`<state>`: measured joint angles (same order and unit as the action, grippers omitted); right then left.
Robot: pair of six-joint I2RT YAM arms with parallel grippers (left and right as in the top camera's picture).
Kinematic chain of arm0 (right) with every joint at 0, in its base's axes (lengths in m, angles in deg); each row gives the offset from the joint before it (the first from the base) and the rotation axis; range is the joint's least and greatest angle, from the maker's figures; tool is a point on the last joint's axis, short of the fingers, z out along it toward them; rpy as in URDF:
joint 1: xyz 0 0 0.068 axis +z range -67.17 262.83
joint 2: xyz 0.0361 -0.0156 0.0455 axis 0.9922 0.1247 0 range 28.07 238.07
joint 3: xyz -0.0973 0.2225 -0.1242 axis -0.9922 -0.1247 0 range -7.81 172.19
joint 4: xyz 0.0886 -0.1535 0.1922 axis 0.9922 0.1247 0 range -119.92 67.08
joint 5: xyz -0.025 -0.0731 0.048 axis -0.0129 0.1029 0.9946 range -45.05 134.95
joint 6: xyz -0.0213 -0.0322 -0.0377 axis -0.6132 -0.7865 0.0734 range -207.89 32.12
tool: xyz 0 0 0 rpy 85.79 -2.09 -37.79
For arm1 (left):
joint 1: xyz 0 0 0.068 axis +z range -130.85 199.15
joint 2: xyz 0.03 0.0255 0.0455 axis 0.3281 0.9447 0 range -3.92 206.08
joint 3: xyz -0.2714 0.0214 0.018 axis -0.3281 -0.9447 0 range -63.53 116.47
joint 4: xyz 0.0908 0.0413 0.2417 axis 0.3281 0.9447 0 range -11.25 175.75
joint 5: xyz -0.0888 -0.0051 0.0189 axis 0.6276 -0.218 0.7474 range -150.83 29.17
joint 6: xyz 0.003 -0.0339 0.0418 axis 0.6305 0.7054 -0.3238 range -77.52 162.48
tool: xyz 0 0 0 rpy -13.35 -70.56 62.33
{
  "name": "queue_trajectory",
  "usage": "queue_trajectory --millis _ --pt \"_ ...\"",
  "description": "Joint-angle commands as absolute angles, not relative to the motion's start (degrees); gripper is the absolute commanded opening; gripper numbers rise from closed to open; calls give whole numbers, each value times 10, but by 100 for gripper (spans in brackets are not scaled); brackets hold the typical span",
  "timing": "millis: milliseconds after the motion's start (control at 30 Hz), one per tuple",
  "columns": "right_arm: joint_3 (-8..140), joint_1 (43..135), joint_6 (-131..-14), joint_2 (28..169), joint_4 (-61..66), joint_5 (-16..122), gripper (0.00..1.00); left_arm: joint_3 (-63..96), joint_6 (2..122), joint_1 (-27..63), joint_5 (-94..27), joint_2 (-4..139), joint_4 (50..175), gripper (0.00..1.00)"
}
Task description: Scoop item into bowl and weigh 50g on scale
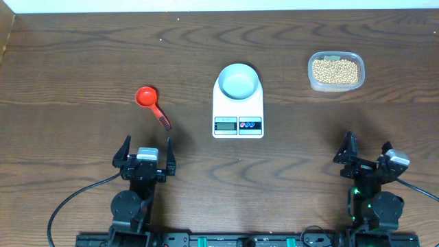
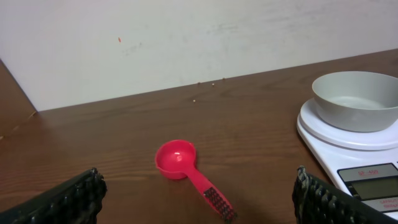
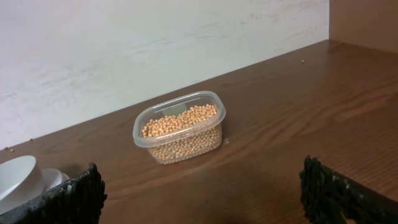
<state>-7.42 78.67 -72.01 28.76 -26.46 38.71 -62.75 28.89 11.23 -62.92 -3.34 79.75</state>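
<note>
The pale blue-white bowl (image 1: 239, 81) stands empty on the white scale (image 1: 238, 116) at the table's middle; both also show in the left wrist view, the bowl (image 2: 355, 99) on the scale (image 2: 348, 146). Tan-yellow beans (image 1: 335, 70) fill a clear plastic tub (image 1: 335, 84) at the back right, also in the right wrist view (image 3: 180, 130). A red scoop (image 1: 151, 104) lies left of the scale, also in the left wrist view (image 2: 186, 171). My left gripper (image 1: 145, 155) is open and empty near the front edge, in front of the scoop. My right gripper (image 1: 367, 152) is open and empty at the front right.
A pale wall runs along the table's far edge (image 2: 186, 43). A few loose beans lie by that edge (image 2: 210, 84). The bowl's rim shows at the left of the right wrist view (image 3: 18, 177).
</note>
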Motion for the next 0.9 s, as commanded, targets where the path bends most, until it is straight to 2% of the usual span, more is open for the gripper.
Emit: queue_trajectory --millis 0,867 --pt "-75 792 -727 285 -262 384 99 -633 281 115 -650 -36 825 98" --pt "-75 792 -727 285 -263 384 99 -633 282 115 -649 -36 826 98"
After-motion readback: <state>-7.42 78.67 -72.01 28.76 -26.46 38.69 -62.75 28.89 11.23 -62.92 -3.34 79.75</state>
